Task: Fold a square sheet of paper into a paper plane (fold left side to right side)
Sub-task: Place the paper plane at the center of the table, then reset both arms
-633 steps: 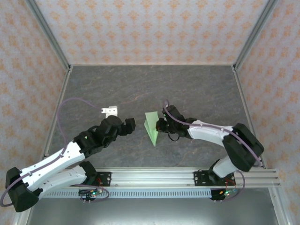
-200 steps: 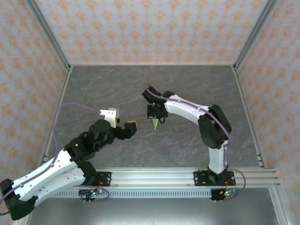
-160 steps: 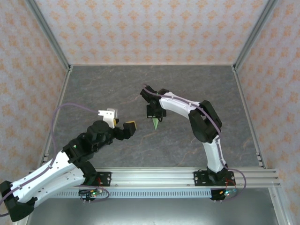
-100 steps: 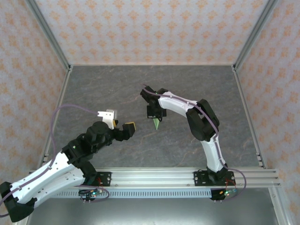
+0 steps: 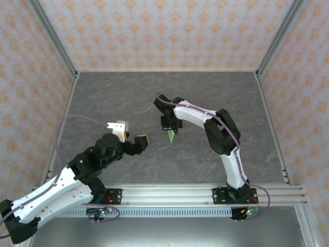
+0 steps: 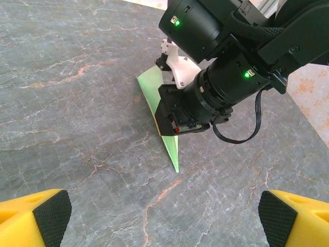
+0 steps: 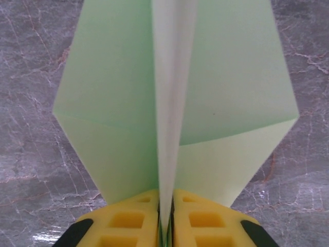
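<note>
The pale-green paper plane is a slim pointed dart resting on the dark stone table, its tip pointing toward the near edge. My right gripper is shut on its centre fold. In the right wrist view the yellow fingers pinch the upright crease, and the wings spread to both sides. From the left wrist the plane pokes out below the black right gripper. My left gripper stands open to the left of the plane, apart from it; its fingertips frame bare table.
Patterned walls enclose the table, with aluminium posts at the back corners. A metal rail with both arm bases runs along the near edge. Bare table lies behind and to the right of the arms.
The plane, already held earlier, now rests edge-on in the right gripper, carried toward the back and middle. In the last second the right arm's elbow swung inward; the left arm barely moved.
</note>
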